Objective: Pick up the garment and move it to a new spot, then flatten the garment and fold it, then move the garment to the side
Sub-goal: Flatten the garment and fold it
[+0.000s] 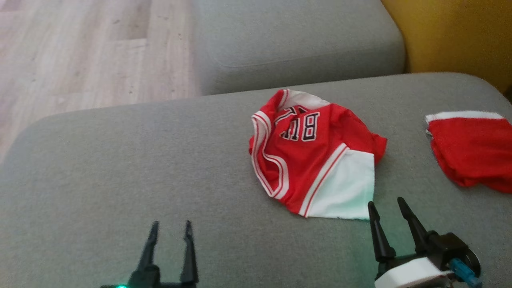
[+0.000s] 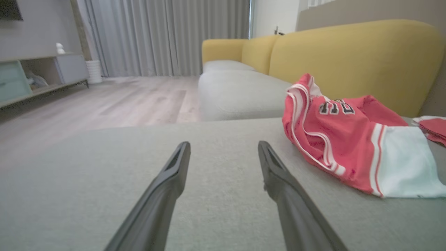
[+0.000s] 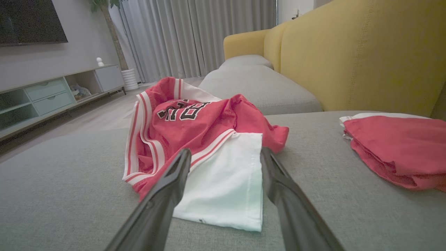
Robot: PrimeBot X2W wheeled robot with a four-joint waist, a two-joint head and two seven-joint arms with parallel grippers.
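— Step in hand?
— The first, by the look of it: picking up. Crumpled in a heap on the grey cushion (image 1: 120,168), that red-and-white garment (image 1: 316,160); not yet lifted, flattened or folded.
— Where, against the jaws?
— Just ahead of the right gripper (image 1: 385,202), white panel (image 1: 348,188) nearest, its corner beside the fingertips (image 1: 371,208) but seemingly not touching. Jaws apart there, clamped on nothing. Well off to one side of the left gripper (image 1: 171,223), with bare cushion between; jaws apart there too, empty.
— Next move?
— Probably a short reach forward and down with the right, then closing on a bunched fold rather than the flat white edge. Thin cloth, likely to slip from a shallow pinch.
— Anything to avoid?
— A second red piece (image 1: 472,148), lying further right, apart from the heap. Best left alone.
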